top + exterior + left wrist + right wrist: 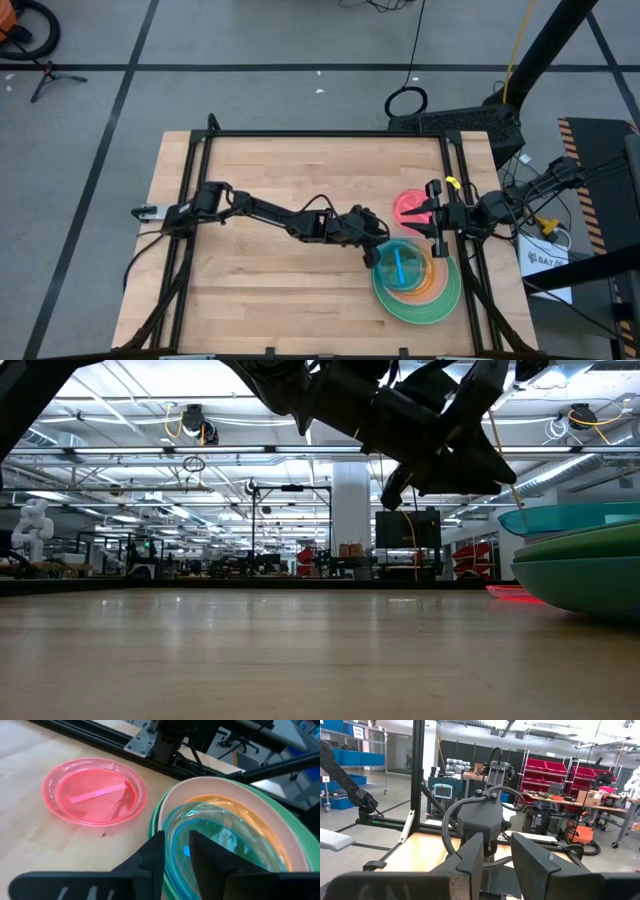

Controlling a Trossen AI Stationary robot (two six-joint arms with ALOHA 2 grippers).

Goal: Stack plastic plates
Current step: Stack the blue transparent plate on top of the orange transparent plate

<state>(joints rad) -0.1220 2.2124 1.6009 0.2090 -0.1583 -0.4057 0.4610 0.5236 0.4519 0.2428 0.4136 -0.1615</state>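
Stack of plates (416, 283) at lower right of the tabletop (250, 230), blue plate (401, 264) on top. Red plate (412, 206) alone just above. Left fingers (150, 857) over the stack, holding nothing. Right fingers (472, 855) slightly apart, holding nothing.

Wooden counter (260, 300), pale planks, black frame along its edges. Directly on it: large green plate (440, 303) at 4 o'clock, bearing the stack; red translucent plate (411, 207) at 3 o'clock, just beside.

Overhead and left wrist views share the red plate (411, 206).
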